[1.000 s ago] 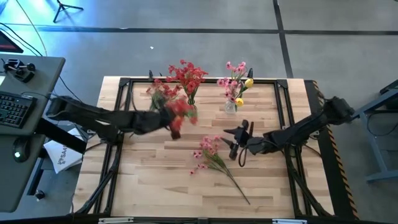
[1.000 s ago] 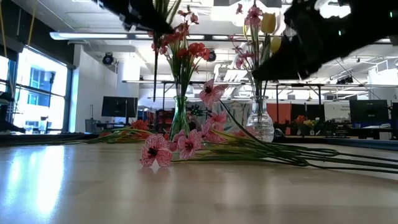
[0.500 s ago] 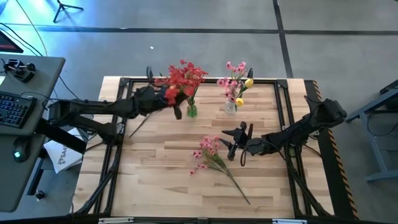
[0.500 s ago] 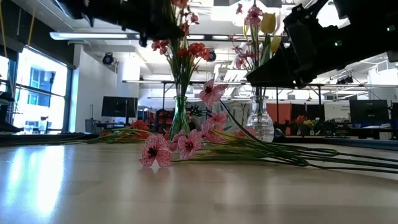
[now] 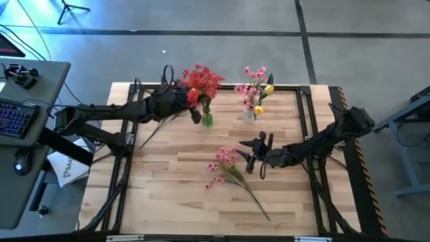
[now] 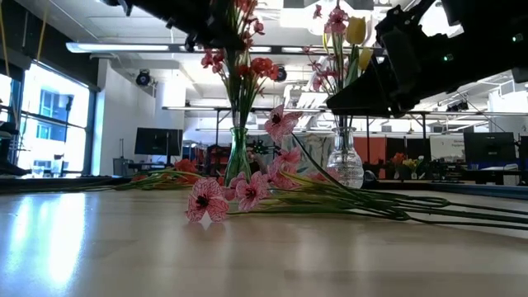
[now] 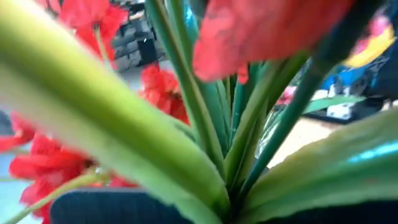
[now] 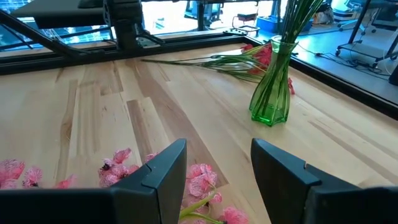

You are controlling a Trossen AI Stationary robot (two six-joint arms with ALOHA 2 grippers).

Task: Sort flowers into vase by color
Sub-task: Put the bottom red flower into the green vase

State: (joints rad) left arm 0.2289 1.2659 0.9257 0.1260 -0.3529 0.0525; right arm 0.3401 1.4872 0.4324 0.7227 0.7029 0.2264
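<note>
Flowers: the red spray [image 5: 199, 82] stands in the green vase [image 5: 207, 119] at the table's [image 5: 168, 202] far edge, left gripper [image 5: 190, 107] right up among its stems, fingers unreadable. The pink spray [image 5: 232, 173] lies mid-table, and the right gripper [image 5: 256, 156] hovers just beside it, fingers partly open, holding nothing.

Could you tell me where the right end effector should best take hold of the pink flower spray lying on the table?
Probably the thin green stem, from straight above. The pink artificial flower spray lies flat on the wooden table; its stem is bare there, away from the blooms. The open right end effector hovers by the blooms.
</note>
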